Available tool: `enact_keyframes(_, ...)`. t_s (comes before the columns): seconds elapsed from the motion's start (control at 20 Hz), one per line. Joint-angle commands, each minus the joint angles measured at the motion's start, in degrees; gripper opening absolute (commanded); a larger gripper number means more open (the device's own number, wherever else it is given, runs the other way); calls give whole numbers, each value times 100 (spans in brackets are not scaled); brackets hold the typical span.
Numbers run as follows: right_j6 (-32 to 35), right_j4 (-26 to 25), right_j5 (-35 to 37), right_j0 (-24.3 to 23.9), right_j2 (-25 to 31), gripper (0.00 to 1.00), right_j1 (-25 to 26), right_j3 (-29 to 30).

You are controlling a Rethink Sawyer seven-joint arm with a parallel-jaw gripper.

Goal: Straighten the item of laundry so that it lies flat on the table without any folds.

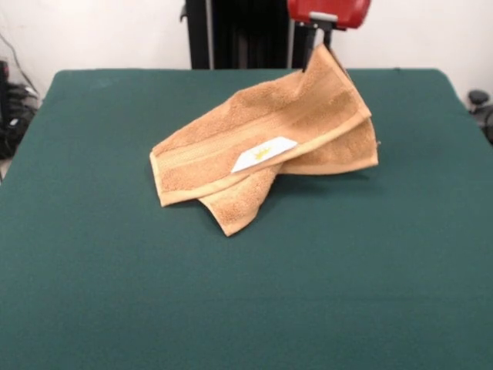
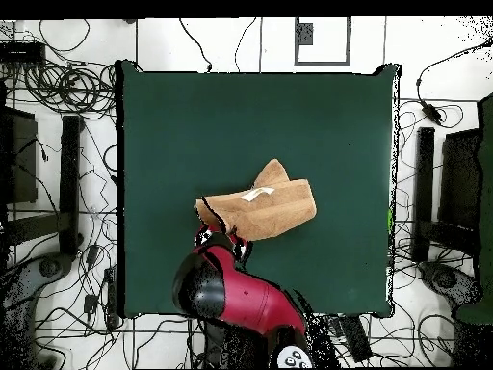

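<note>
The orange-tan towel (image 1: 262, 142) lies crumpled and folded over itself a little beyond the middle of the green table (image 1: 231, 293). Its white label (image 1: 264, 153) faces up beside the woven border band. The towel's far right corner is pulled up into a peak. My gripper (image 1: 322, 48) is shut on that corner, just under the red arm at the top edge. In the overhead view the towel (image 2: 270, 210) sits below the table's (image 2: 241, 125) middle. The gripper (image 2: 214, 229) is at the towel's left end, with the red arm reaching in from the bottom.
The black pedestal (image 1: 239, 35) stands behind the table's far edge. In the overhead view, cables (image 2: 87, 96) and black stands (image 2: 69, 183) line the floor on both sides of the table.
</note>
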Motion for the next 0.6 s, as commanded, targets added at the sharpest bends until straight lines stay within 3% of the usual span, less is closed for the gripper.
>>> enact_keyframes(0.05,1786,522,-510,324,275,0,500,127)
enact_keyframes(0.6,2141,1480,-966,1100,282,0,860,-22)
